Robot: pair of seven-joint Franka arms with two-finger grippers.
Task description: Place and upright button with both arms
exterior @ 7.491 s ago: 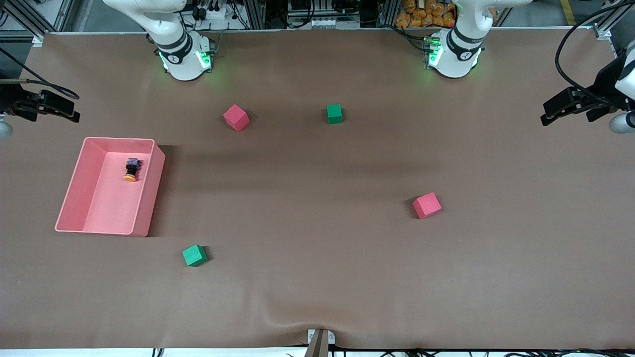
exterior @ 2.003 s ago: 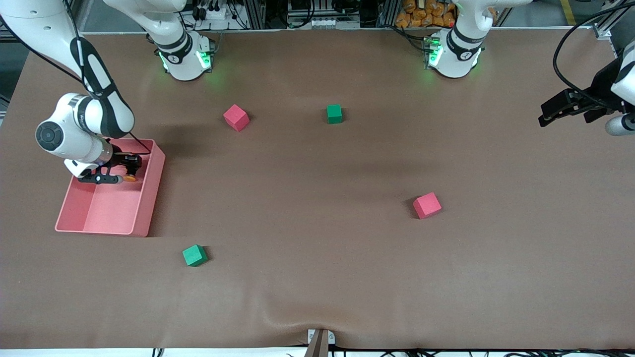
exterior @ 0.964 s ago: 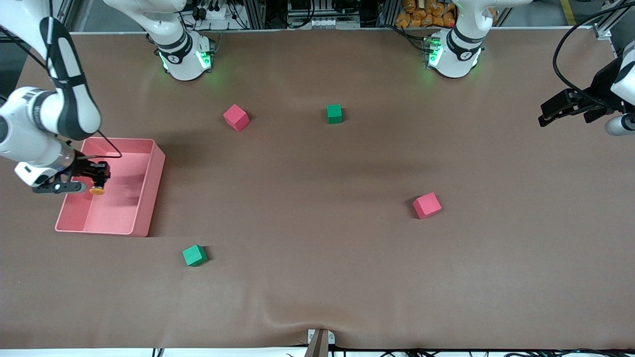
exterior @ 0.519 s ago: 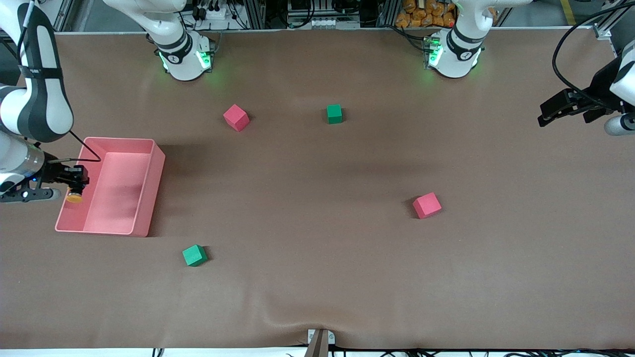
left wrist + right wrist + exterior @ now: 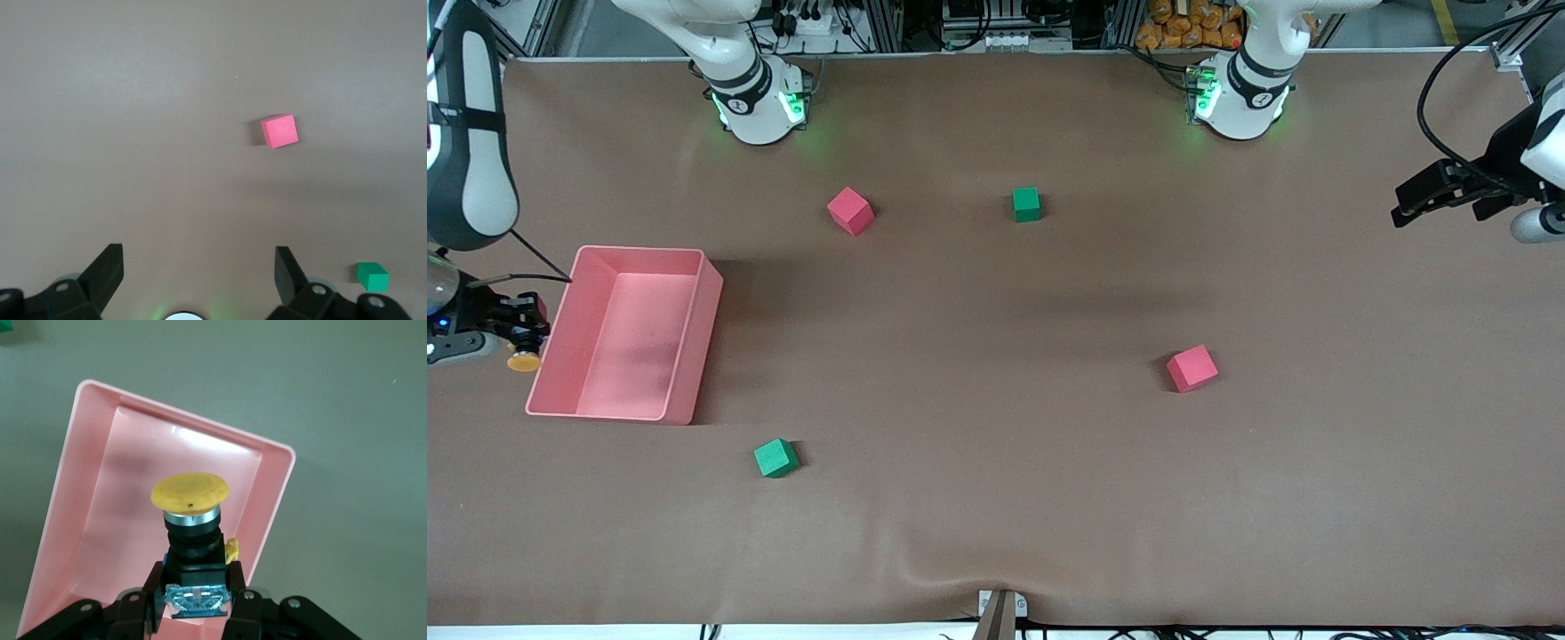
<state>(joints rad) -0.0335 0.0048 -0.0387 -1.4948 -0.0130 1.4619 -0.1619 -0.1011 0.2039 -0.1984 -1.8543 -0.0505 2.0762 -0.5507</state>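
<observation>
The button [image 5: 523,358] has an orange cap and a black body, and it lies on its side in my right gripper [image 5: 520,342], cap toward the front camera. That gripper is high above the pink bin, at the right arm's end. In the right wrist view the button [image 5: 191,495] sits between the shut fingers [image 5: 152,587], with the bin [image 5: 200,430] below it. My left gripper [image 5: 1405,212] waits in the air at the left arm's end of the table. Its fingers [image 5: 107,270] stand wide apart around nothing, so it is open.
The pink bin [image 5: 640,252] has nothing in it. A red cube [image 5: 849,211] and a green cube [image 5: 1026,204] lie near the arm bases. Another red cube [image 5: 1192,368] and another green cube [image 5: 775,458] lie nearer the front camera. The left wrist view shows a red cube [image 5: 279,130] and a green cube [image 5: 372,276].
My right gripper has lifted the button out of the pink bin and raised it high, still above the bin. The left arm has stayed still.
</observation>
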